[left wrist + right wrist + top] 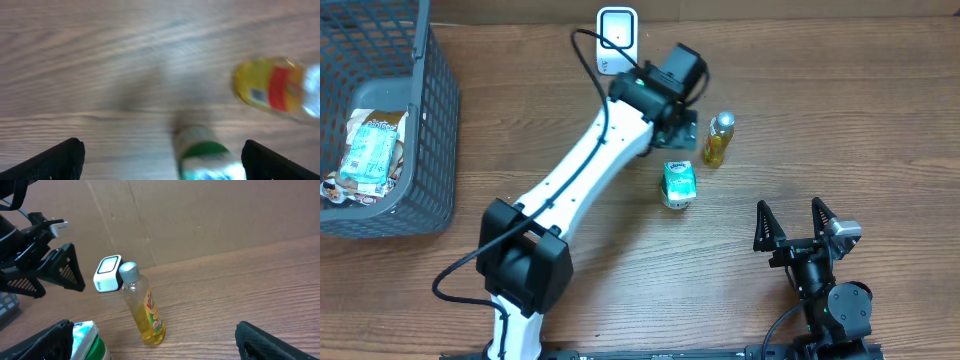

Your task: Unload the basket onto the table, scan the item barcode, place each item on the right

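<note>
Shows left arm [590, 160] stretched diagonally forward and to the right, left tool [678, 130] angled downward with jaws spread wide, gripping nothing. Shows right arm [835, 300] folded close to its base, right tool [789, 208] pointing forward, jaws likewise wide, empty.

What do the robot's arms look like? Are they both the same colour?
Not quite. The left arm has a long white tube with chunky black joints, and a thin black cable loops off near its base. The right arm shows black parts and a silver-grey camera. Both end in black, pointy, triangle-shaped jaws.
</note>
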